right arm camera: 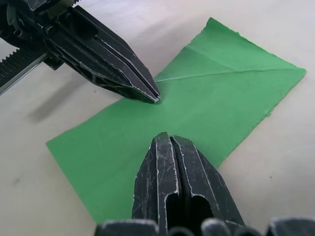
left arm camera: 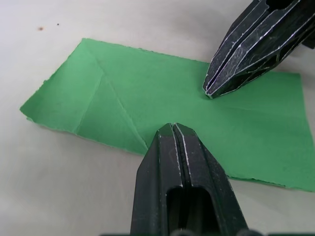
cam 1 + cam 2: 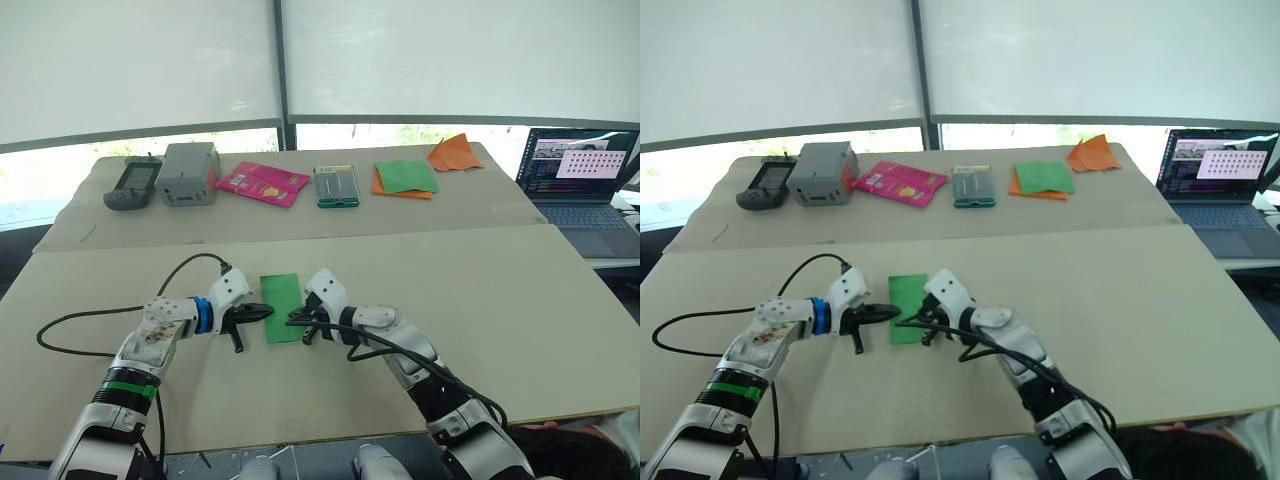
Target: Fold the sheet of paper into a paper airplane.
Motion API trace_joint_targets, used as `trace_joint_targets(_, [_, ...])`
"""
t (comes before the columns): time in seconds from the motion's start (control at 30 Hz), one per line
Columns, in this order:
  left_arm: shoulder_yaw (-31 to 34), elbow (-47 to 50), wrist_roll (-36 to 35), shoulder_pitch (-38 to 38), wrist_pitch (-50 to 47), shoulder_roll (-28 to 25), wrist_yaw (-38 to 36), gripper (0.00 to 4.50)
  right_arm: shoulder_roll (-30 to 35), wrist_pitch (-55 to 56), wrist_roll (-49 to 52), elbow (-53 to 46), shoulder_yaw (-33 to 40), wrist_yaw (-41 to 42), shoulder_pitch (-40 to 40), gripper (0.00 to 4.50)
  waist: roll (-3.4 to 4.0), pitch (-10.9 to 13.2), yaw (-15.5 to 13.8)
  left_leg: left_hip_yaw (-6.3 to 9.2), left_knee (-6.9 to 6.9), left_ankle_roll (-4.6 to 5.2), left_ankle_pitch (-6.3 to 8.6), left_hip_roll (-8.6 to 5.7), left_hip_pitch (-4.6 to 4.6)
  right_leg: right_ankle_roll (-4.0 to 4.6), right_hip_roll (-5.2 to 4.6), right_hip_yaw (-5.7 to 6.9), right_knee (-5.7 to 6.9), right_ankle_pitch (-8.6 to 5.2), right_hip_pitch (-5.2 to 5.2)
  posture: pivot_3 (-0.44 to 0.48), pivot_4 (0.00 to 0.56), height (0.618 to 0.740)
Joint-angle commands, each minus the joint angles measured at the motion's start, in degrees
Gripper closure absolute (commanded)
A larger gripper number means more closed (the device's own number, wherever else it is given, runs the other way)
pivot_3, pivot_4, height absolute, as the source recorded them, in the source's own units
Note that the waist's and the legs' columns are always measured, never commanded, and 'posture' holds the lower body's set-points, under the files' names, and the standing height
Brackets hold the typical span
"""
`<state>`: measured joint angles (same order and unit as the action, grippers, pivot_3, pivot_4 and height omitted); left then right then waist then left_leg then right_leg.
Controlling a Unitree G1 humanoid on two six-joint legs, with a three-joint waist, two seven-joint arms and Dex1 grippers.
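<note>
So at this point my left pincer (image 3: 262, 312) was fully closed, holding nothing, tip pressed down on the left edge of the sheet of paper (image 3: 283, 306). The sheet lay flat on the near desk (image 3: 500, 330) right between the two arms, a longish green rectangle with all four corners out flat and a diagonal crease showing at one end. My right pincer (image 3: 293, 322) was closed too, empty, tip resting on the paper's right side, nearly nose to nose with the left one.

Progress-wise I'd call it early. A diagonal crease was in, maybe a centre crease, but nothing close to a pointed plane yet. Both corners and the wing folds were all left, as far as I could judge.

The desk was plain beige board, two slabs butted together. Along the far slab, left to right: a grey handheld (image 3: 131, 184), a grey box (image 3: 188, 173), a pink packet (image 3: 263, 182), a green-edged case (image 3: 336, 185), the green-and-orange paper stack (image 3: 405, 178), an orange folded shape (image 3: 455, 153). A laptop (image 3: 583, 180) sat off to the right, white blinds (image 3: 140, 60) behind.
</note>
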<state>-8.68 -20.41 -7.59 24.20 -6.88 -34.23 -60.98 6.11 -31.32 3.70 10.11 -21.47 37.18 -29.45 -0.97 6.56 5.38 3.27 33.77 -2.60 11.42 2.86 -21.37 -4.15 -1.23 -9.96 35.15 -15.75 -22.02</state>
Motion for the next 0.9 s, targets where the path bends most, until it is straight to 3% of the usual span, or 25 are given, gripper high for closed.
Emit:
trace_joint_targets(0.03, [-2.01, -1.59, 2.74, -0.7, 1.44, 0.08, -0.09, 4.5, 1.17, 0.89, 0.92, -0.57, 0.75, 2.02, -0.07, 4.49, 0.01, -0.03, -0.02, 0.0, 0.01, 0.0, 0.0, 0.0, 0.0, 0.0, 0.0, 0.0, 0.0, 0.0, 0.01, 0.0, 0.15, 0.74])
trace_joint_targets(0.27, [-2.69, -1.31, 3.75, -1.05, 2.67, 0.02, -0.38, 4.5, 4.78, 4.21, -0.43, 7.28, 0.01, 7.51, -3.01, 4.49, 0.07, -0.07, -0.07, 0.0, 0.02, 0.0, 0.0, 0.0, 0.02, -0.02, 0.0, 0.0, 0.0, -0.01, 0.04, 0.0, 0.15, 0.74])
trace_joint_targets(0.47, [-3.13, 0.46, 4.16, -2.34, 2.65, -0.49, -0.47, 4.5, 3.75, 9.19, -0.99, 16.06, 0.24, 9.5, -7.44, 4.49, 0.1, -0.1, 0.08, 0.0, 0.03, 0.0, 0.0, -0.01, 0.18, -0.03, 0.0, 0.0, 0.0, -0.02, 0.21, 0.0, 0.15, 0.74])
trace_joint_targets(0.9, [-2.79, 3.95, 3.78, -4.43, 1.05, -1.29, -0.4, 4.5, -1.76, 24.69, -3.52, 47.65, 3.65, 9.99, -24.78, 4.49, 0.2, -0.09, 0.43, 0.04, 0.03, 0.03, 0.02, -0.01, 0.29, -0.05, 0.0, 0.0, -0.02, -0.05, 0.67, 0.0, 0.15, 0.74])
